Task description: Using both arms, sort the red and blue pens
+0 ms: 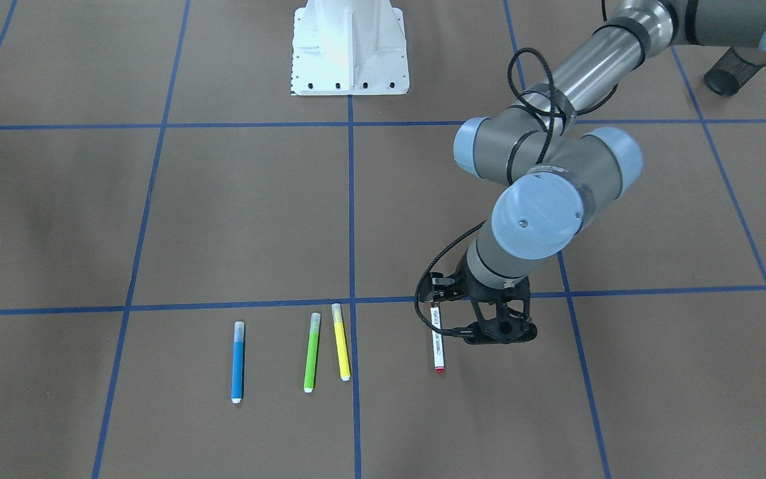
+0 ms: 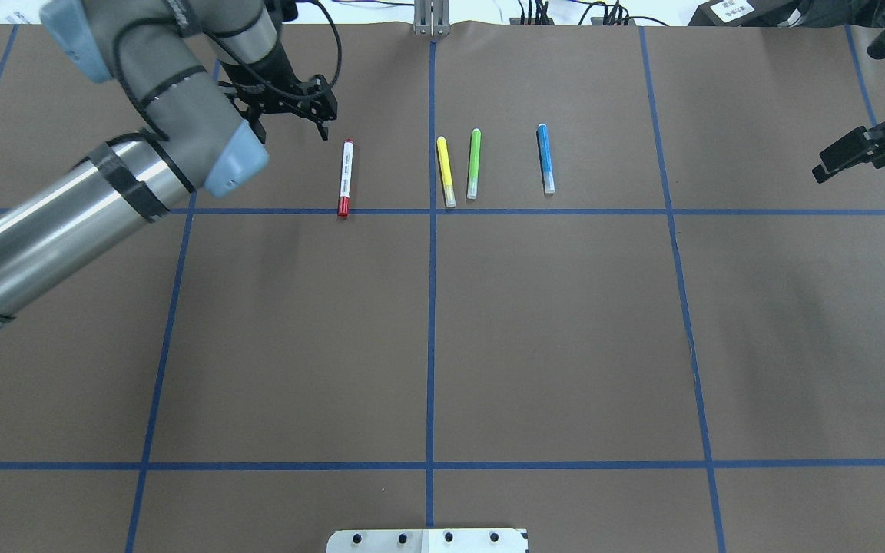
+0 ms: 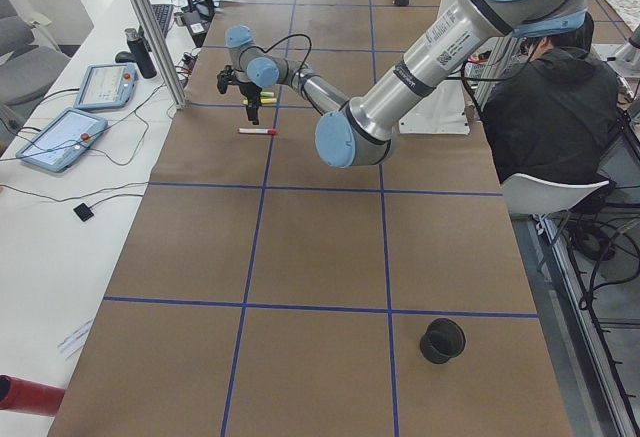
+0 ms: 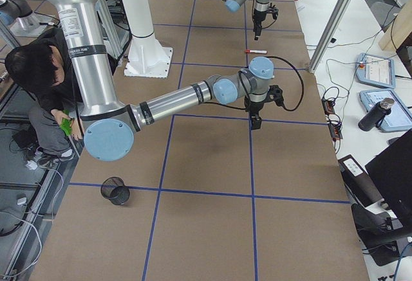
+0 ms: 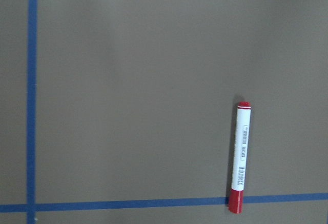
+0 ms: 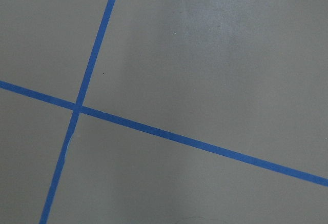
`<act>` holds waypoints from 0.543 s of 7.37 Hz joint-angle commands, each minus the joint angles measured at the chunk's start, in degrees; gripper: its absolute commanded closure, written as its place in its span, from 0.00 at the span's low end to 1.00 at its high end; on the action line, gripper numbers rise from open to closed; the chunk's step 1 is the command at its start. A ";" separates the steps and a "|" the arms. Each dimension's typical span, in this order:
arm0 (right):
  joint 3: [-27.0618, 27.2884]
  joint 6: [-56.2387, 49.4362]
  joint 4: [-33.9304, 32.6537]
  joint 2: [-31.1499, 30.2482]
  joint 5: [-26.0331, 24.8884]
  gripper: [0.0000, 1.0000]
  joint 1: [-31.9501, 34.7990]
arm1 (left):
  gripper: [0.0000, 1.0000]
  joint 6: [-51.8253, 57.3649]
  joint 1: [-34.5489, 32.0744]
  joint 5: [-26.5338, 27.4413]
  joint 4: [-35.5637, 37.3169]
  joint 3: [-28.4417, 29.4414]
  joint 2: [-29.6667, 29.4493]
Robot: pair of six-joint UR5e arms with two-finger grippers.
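The red-capped white marker [image 2: 346, 178] lies on the brown table, its cap end on a blue tape line; the left wrist view shows it at lower right [image 5: 240, 157]. My left gripper [image 2: 293, 121] hovers just to its left, a little farther from me, open and holding nothing. In the front-facing view the same gripper [image 1: 499, 331] stands close beside the marker [image 1: 437, 346]. The blue highlighter [image 2: 545, 157] lies to the right, past two other pens. At the table's far right my right gripper [image 2: 846, 157] is open over bare table, far from the pens.
A yellow highlighter [image 2: 445, 170] and a green one [image 2: 474, 163] lie side by side between the red and blue pens. Black mesh cups stand near the table's ends [image 3: 443, 340] [image 4: 116, 191]. A person [image 3: 555, 107] sits beside the white robot base [image 1: 350, 46].
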 commanded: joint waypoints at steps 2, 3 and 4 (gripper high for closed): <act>-2.22 6.88 -0.49 5.24 -0.29 0.01 -2.39 | 0.06 -1.70 3.53 4.31 -5.79 4.89 -0.63; -2.22 6.88 -0.49 5.60 -0.29 0.01 -2.48 | 0.10 -1.70 3.80 4.59 -6.76 5.94 -0.63; -3.27 6.88 -0.49 6.73 -0.47 0.01 -2.83 | 0.13 -1.70 4.23 4.60 -8.33 7.26 -0.63</act>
